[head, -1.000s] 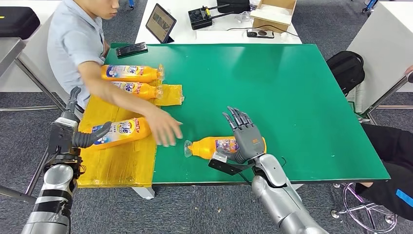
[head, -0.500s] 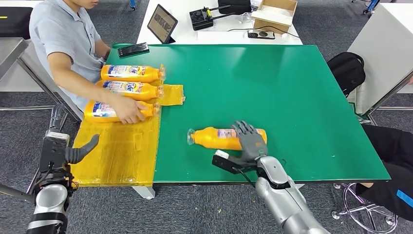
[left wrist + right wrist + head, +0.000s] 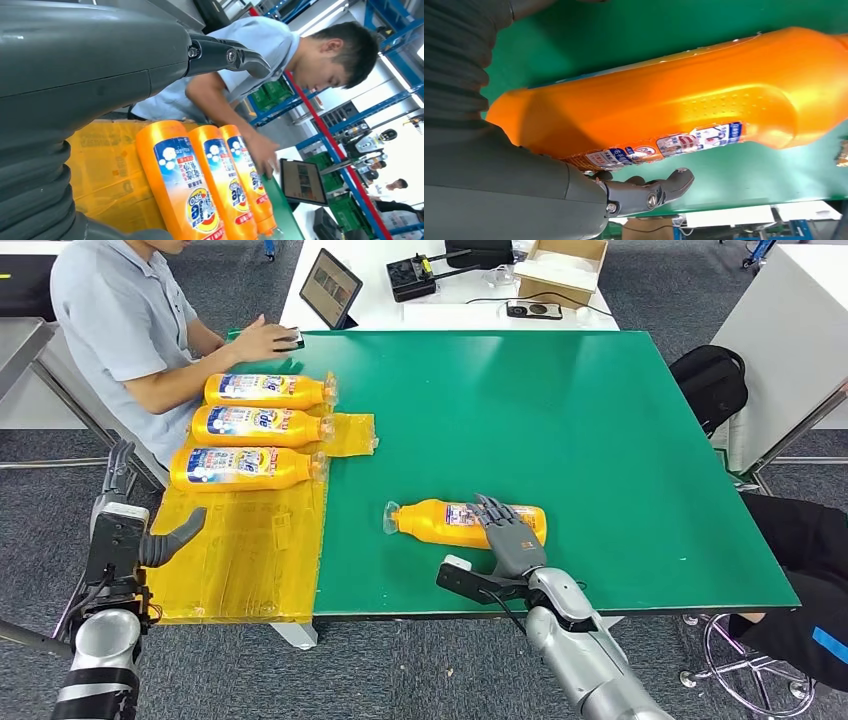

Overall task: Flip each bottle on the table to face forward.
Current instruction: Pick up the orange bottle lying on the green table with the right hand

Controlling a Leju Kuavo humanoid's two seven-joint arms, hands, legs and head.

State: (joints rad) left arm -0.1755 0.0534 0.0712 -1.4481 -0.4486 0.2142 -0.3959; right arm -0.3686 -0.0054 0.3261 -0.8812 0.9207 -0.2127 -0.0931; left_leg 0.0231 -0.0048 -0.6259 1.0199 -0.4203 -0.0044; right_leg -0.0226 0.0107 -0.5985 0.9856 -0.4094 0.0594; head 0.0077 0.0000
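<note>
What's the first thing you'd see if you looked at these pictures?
Bright orange bottles on a green table. Three bottles lie side by side on a yellow sheet at the table's left, next to a seated person. A fourth bottle lies alone near the front edge, with the robot's right hand resting on it, while the left hand hangs beside the table.

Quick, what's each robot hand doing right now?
Left robot hand: open, holding nothing.
Right robot hand: fingers rest on the orange bottle; it is not gripping it.
</note>
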